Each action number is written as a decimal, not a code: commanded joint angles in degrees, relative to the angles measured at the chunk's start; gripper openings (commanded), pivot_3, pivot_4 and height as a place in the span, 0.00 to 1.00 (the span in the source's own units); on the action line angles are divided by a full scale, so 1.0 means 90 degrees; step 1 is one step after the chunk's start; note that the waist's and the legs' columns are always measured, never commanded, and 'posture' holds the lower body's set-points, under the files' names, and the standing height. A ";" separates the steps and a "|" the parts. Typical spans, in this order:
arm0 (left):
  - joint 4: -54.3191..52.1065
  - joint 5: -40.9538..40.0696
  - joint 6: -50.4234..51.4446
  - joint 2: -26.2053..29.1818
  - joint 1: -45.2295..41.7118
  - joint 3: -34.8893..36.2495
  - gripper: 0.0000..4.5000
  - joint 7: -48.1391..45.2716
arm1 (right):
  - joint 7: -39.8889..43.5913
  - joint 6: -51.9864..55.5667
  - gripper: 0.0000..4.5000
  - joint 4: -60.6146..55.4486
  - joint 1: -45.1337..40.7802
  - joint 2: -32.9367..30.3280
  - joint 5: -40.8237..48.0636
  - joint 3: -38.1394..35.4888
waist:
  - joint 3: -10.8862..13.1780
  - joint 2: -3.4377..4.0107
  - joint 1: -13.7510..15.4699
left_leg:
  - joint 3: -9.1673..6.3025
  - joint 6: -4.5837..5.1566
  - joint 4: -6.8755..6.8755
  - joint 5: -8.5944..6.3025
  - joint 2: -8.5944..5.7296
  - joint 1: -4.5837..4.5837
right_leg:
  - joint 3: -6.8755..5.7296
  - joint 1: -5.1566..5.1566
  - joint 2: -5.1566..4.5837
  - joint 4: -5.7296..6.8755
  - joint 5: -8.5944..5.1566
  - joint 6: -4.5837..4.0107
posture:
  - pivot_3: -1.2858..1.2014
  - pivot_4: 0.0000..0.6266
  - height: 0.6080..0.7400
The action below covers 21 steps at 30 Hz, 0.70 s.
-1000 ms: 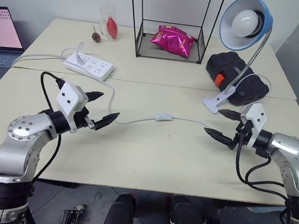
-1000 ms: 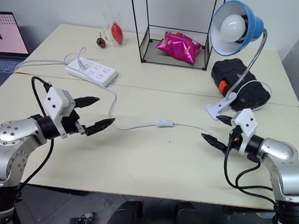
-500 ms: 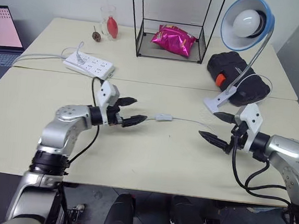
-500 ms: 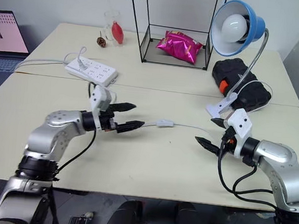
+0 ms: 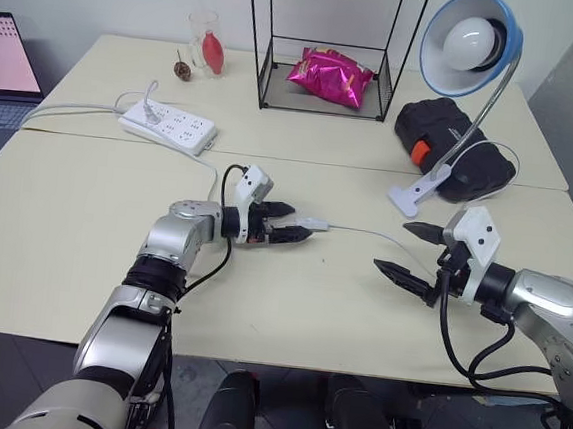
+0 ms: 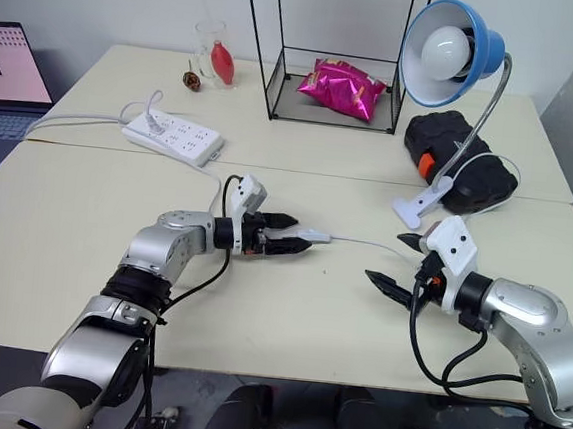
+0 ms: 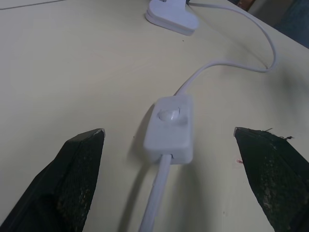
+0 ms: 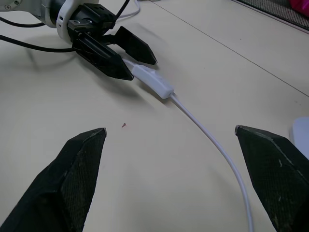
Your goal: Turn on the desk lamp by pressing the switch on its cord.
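Straddling switch (image 7: 170, 129) on table (image 5: 82, 257): left gripper (image 5: 291, 223), fingers spread (not touching); right gripper (image 5: 409, 253) spread, apart.

Laptop (image 5: 3, 74) left of power strip (image 5: 170, 126): cut off by frame edge. Cord (image 5: 360, 233) near end hidden under left gripper (image 5: 294, 223). Small brown object (image 5: 183, 68) beyond power strip: too small to identify.

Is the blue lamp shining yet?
No, it looks off. The desk lamp has a plain white, unlit bulb, with no glow inside the shade.
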 commanded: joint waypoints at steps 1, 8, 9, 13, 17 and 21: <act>0.0100 0.0098 0.0037 -0.0050 -0.0176 -0.0058 1.00 -0.0212 | -0.0081 0.0068 1.00 -0.0328 -0.0039 -0.0066 0.0179 -0.0228 | 0.0000 0.0000 0.0007 | 0.0000 0.0000 0.0000 0.0000 0.0000 0.0000 | 0.0000 0.0000 0.0000 0.0000 0.0000 0.0000 | 0.52 0.24 1.00; 0.0080 0.0168 0.0104 -0.0098 -0.0137 -0.0060 0.84 -0.0319 | -0.0130 0.0129 1.00 -0.0346 -0.0094 -0.0076 0.0251 -0.0199 | 0.0000 -0.0001 0.0010 | -0.0001 0.0000 0.0001 0.0000 -0.0002 0.0001 | 0.0000 0.0002 -0.0002 0.0001 0.0000 0.0001 | 0.52 0.24 1.00; 0.0074 0.0193 0.0051 -0.0117 -0.0119 -0.0062 0.78 -0.0311 | -0.0134 0.0126 1.00 -0.0342 -0.0098 -0.0077 0.0243 -0.0183 | 0.0000 -0.0001 0.0010 | -0.0001 0.0000 0.0001 0.0000 -0.0002 0.0001 | 0.0000 0.0002 -0.0002 0.0001 0.0000 0.0001 | 0.52 0.24 1.00; 0.0063 0.0287 -0.0085 -0.0170 -0.0082 -0.0067 0.56 -0.0311 | -0.0142 0.0124 1.00 -0.0340 -0.0115 -0.0069 0.0225 -0.0134 | 0.0000 -0.0001 0.0011 | -0.0002 0.0000 0.0001 0.0000 -0.0002 0.0000 | 0.0000 0.0002 -0.0002 0.0000 0.0000 0.0001 | 0.52 0.24 1.00; 0.0095 0.0351 -0.0290 -0.0260 -0.0074 0.0000 0.37 -0.0189 | -0.0144 0.0114 1.00 -0.0346 -0.0102 -0.0064 0.0213 -0.0107 | 0.0000 -0.0001 0.0010 | -0.0002 0.0000 0.0001 0.0000 -0.0001 0.0001 | 0.0000 0.0001 -0.0002 0.0000 0.0000 0.0001 | 0.52 0.24 1.00; 0.0046 0.0333 -0.0404 -0.0335 -0.0009 0.0068 0.25 -0.0107 | -0.0172 0.0084 1.00 -0.0331 0.0031 -0.0030 0.0157 -0.0064 | 0.0000 -0.0001 0.0012 | -0.0002 0.0000 0.0001 0.0000 -0.0002 0.0000 | 0.0000 0.0002 -0.0002 0.0000 0.0000 0.0002 | 0.52 0.24 1.00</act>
